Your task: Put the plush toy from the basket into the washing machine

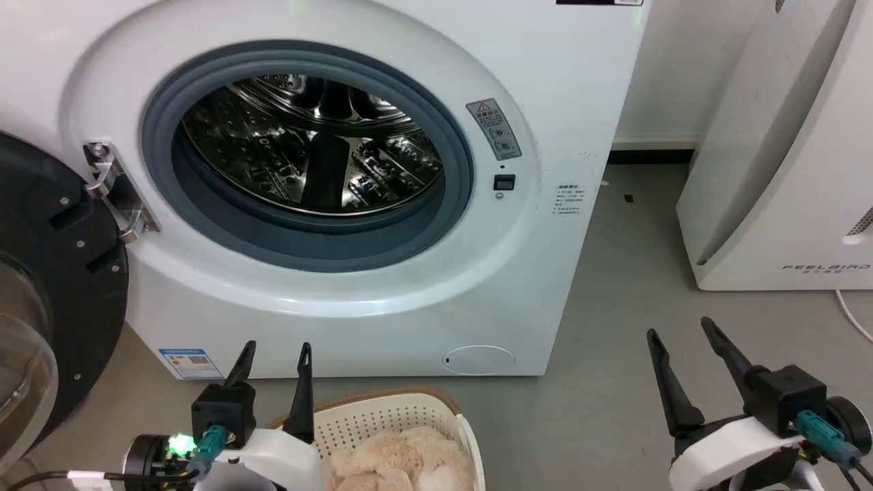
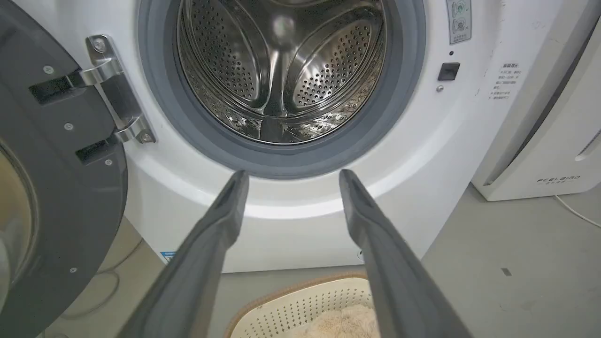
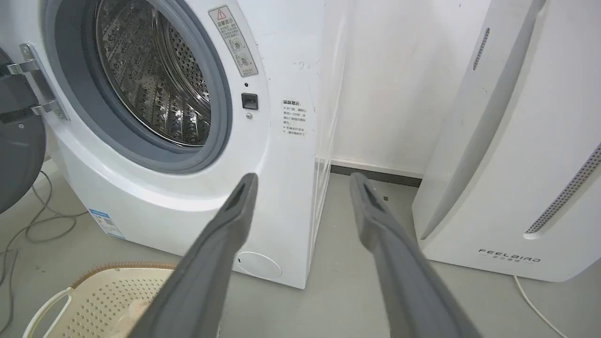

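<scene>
Toy [image 1: 399, 460] is lying in the basket [image 1: 382, 417] on the floor, near side of the open washer [image 1: 566, 102]. It is sitting just right of and below the left gripper [image 1: 277, 348], whose jaws are standing spread. The right gripper [image 1: 678, 329], jaws also spread, is hanging well apart to the right. Its long axis is running out of view.

Left gripper [image 1: 277, 348] sits low in front of the washing machine [image 1: 580, 102], under its porthole. Its two dark fingers [image 1: 301, 395] are spread apart with nothing between them, tips pointing up at the machine front. Right gripper [image 1: 678, 327] is off the machine's right side, near its lower corner, fingers parted, empty, leaning slightly left. Both wrists are white; green light [image 1: 179, 444] lit on the left one.
</scene>
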You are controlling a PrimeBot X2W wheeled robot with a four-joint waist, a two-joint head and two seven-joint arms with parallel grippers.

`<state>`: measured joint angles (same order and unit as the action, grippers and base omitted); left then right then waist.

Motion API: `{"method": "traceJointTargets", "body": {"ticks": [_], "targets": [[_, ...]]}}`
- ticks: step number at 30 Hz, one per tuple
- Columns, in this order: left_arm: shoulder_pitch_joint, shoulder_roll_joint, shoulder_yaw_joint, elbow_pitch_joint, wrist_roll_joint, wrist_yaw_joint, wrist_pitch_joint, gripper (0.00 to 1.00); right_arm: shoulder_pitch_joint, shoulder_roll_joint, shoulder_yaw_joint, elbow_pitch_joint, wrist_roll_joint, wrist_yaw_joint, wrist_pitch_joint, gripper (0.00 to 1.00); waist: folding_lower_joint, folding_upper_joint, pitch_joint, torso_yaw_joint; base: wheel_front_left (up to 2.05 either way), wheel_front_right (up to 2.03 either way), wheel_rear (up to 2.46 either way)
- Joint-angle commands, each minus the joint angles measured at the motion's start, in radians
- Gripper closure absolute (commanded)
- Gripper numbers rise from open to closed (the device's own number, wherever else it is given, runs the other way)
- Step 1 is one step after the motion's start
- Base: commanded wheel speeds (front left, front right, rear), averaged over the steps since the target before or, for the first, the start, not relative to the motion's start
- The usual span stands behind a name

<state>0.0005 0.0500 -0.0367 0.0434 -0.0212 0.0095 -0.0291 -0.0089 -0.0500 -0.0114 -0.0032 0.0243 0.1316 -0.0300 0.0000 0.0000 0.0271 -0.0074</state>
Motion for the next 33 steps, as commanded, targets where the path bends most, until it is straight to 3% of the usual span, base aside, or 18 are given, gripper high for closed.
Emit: {"method": "traceJointTargets", "body": {"ticks": [1, 33], "targets": [[-0.010, 0.000, -0.008, 0.010, -0.008, 0.004, -0.012, 0.00, 0.002, 0.000, -0.001, -0.005, 0.008, 0.000, -0.011, 0.00, 0.0000, 0.0000, 0.006, -0.002, 0.00, 0.00, 0.00], [-0.194, 0.021, -0.096, 0.379, -0.056, -0.042, -0.050, 0.00, -0.055, 0.000, -0.015, -0.046, 0.033, 0.000, -0.076, 0.00, 0.0000, 0.0000, 0.208, -0.060, 0.00, 0.00, 0.00]]}}
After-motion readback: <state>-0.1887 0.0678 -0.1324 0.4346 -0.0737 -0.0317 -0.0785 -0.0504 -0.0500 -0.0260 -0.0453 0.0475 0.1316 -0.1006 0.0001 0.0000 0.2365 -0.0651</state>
